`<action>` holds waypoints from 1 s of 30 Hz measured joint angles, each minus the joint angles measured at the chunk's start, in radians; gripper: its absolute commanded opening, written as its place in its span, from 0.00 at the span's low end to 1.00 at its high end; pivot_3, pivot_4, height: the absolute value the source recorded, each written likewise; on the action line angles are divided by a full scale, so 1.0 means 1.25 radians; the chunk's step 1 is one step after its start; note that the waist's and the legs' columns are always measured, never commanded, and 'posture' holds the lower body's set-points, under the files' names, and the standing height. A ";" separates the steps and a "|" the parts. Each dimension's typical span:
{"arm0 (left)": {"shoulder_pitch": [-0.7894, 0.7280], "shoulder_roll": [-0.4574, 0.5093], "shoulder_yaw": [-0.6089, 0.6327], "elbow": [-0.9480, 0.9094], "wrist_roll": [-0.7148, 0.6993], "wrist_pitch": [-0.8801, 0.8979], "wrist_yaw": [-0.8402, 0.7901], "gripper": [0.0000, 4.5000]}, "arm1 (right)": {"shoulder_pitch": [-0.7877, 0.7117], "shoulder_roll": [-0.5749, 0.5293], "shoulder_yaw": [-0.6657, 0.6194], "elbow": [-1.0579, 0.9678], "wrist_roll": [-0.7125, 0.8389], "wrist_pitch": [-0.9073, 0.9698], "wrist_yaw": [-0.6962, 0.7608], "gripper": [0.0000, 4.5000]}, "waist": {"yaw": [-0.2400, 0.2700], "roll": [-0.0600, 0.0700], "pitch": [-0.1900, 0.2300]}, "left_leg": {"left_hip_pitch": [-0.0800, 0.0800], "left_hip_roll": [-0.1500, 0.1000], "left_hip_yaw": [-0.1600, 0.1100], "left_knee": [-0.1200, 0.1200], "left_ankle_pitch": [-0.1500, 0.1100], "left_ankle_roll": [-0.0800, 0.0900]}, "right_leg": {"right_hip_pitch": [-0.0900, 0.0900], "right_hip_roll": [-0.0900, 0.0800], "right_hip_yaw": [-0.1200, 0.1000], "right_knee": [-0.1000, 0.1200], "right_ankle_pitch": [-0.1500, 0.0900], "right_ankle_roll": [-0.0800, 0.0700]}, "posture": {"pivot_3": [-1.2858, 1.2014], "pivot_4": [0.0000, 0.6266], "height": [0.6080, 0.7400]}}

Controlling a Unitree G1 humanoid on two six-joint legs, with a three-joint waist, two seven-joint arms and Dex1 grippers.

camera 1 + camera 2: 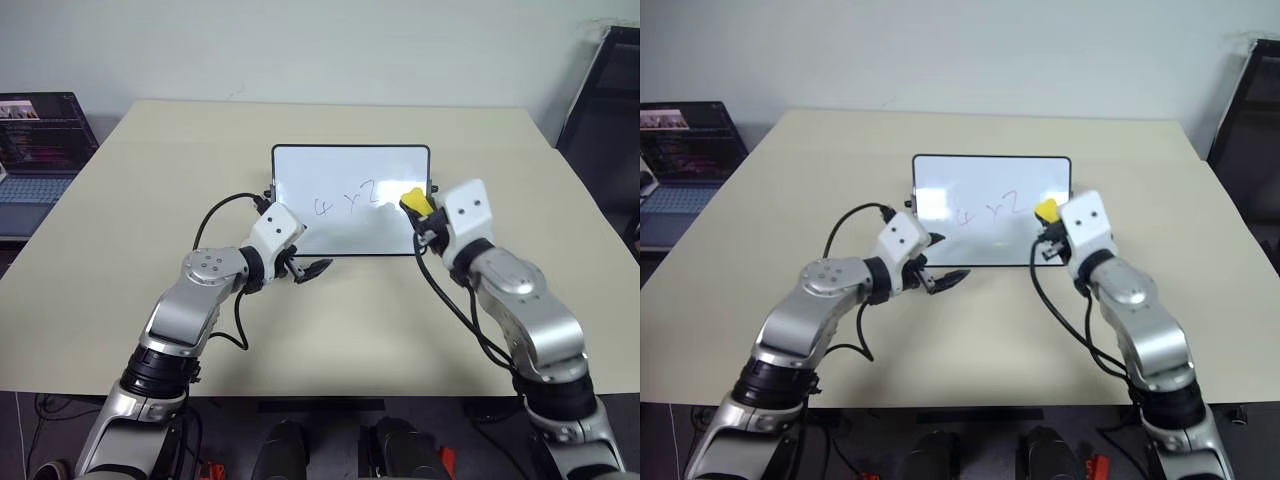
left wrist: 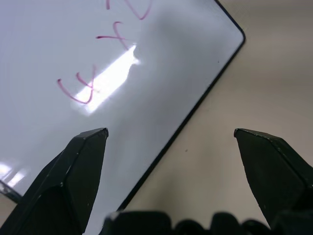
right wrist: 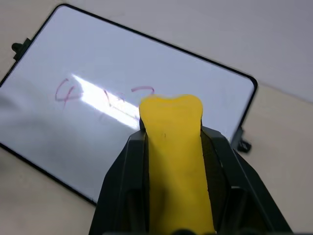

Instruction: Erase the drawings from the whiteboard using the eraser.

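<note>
- Whiteboard [image 1: 350,230] stands upright on the beige desk [image 1: 150,200], near its middle, white side facing the robot. Thin black frame, small black knobs at the short sides.
- Drawings [image 1: 346,202]: thin reddish marker strokes reading roughly "4 x 2", in the middle of the board, all unerased. Bright glare streak crosses them in both wrist views.
- Right end effector [image 3: 171,147]: jaws closed tight on the eraser [image 1: 417,202], one black finger on each long side. The yellow block sticks out past the fingertips.
- Eraser is held in front of the board's right part, just right of the "2". Cannot tell whether it touches the surface.
- Left end effector [image 2: 171,134]: jaws wide apart, nothing between them. It sits at the board's lower left corner, in front of the lower black edge; one fingertip [image 2: 93,142] is in front of the white surface, the other over bare desk. Contact with the board cannot be told.
- Open laptop [image 1: 35,140] stands off the desk's left side.
</note>
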 measured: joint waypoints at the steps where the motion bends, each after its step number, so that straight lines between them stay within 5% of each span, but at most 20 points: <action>1: -0.007 -0.003 0.001 -0.002 0.002 0.011 0.009 1.00 | -0.027 0.007 0.011 0.035 -0.010 -0.015 0.002 0.24 | 0.000 0.000 0.000 | 0.000 0.000 0.000 0.000 0.000 0.000 | 0.000 0.000 0.000 0.000 0.000 0.000 | 0.52 0.24 1.00; 17: -0.078 -0.007 0.007 -0.039 0.000 0.094 0.046 1.00 | -0.274 0.068 0.090 0.506 -0.141 -0.241 0.079 0.24 | 0.001 0.000 0.000 | -0.002 0.000 -0.001 0.000 0.000 0.000 | -0.001 -0.002 -0.001 -0.001 0.000 -0.001 | 0.52 0.24 1.00; 30: -0.074 0.000 0.006 -0.047 0.001 0.091 0.043 1.00 | -0.317 0.092 0.114 0.641 -0.213 -0.320 0.108 0.24 | 0.001 0.000 0.000 | -0.002 0.000 -0.003 0.000 0.000 0.000 | -0.001 -0.002 -0.001 0.000 0.001 -0.001 | 0.52 0.24 1.00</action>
